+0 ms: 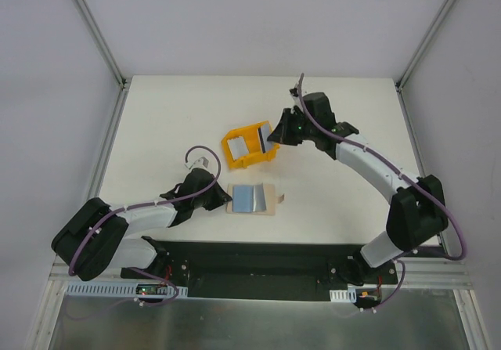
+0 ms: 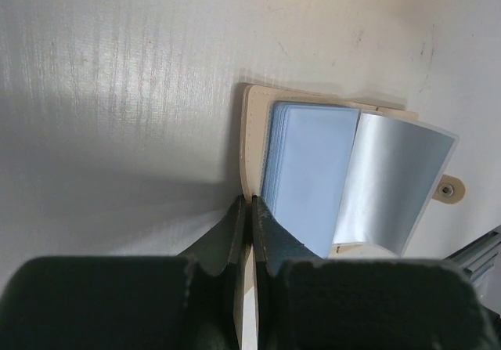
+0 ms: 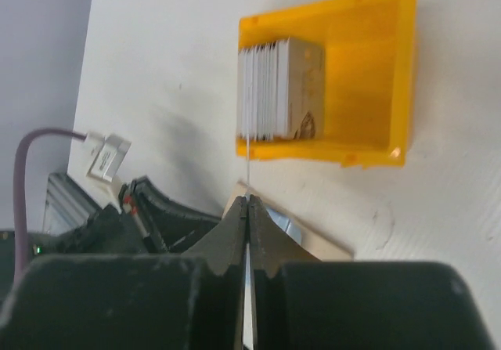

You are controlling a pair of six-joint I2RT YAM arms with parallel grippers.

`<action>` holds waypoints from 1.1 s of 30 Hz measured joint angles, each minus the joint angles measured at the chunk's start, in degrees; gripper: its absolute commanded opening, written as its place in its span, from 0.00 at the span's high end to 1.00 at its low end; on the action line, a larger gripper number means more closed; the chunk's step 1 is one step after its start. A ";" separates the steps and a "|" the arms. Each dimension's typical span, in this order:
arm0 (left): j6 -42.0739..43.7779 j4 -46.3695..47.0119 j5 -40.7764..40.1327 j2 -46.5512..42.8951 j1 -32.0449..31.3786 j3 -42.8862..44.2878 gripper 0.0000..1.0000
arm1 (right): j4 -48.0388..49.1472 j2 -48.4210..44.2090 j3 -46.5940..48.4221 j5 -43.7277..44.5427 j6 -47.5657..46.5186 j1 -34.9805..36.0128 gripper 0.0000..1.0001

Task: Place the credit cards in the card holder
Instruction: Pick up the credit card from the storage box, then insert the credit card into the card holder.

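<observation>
- Card holder [image 2: 249,131] is seen lying open and flat on the surface [image 1: 172,115], near the front edge, between the two arms; its snap tab [image 2: 447,189] juts from the right side.
- Plastic sleeves [image 2: 309,170] are seated on the open holder: a pale blue stack, with one silvery sleeve bowed up beside it.
- Holder's beige rim is pinched by the left end effector [image 2: 250,203], fingers clenched on it.
- Yellow bin [image 1: 249,153] is set just behind the holder, not touching it; a stack of cards [image 3: 270,92] stands on edge inside.
- Single card [image 3: 249,166] is gripped edge-on by the right end effector [image 3: 248,201], fingers clenched on it, high above the table.
- White surface is seen around holder and bin, out to the rails.
</observation>
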 measured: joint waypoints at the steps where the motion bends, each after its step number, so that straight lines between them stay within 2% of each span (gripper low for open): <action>1: -0.04 0.00 0.00 0.00 -0.02 0.00 1.00 | 1.49 -1.75 -2.80 -0.48 1.36 0.57 0.99; 4: -0.42 -0.02 0.11 -0.11 -0.02 0.00 1.00 | 7.10 -5.68 -11.93 -1.49 5.68 3.80 1.00; 9: -0.96 -0.07 0.42 -1.46 -0.02 -0.24 1.00 | 15.72 -7.28 -24.24 -2.40 13.51 10.49 1.00; 15: -1.53 0.26 0.92 -1.90 -0.02 -0.87 1.00 | 25.94 -7.28 -34.47 -1.70 21.94 11.89 1.00; 23: -2.49 1.22 1.44 -1.05 -0.02 -1.51 1.00 | 32.48 -7.08 -40.09 0.07 26.27 11.85 1.00; 33: -2.89 2.23 1.42 -0.98 -0.02 -2.05 1.00 | 37.11 -7.08 -45.77 1.22 26.97 11.85 1.00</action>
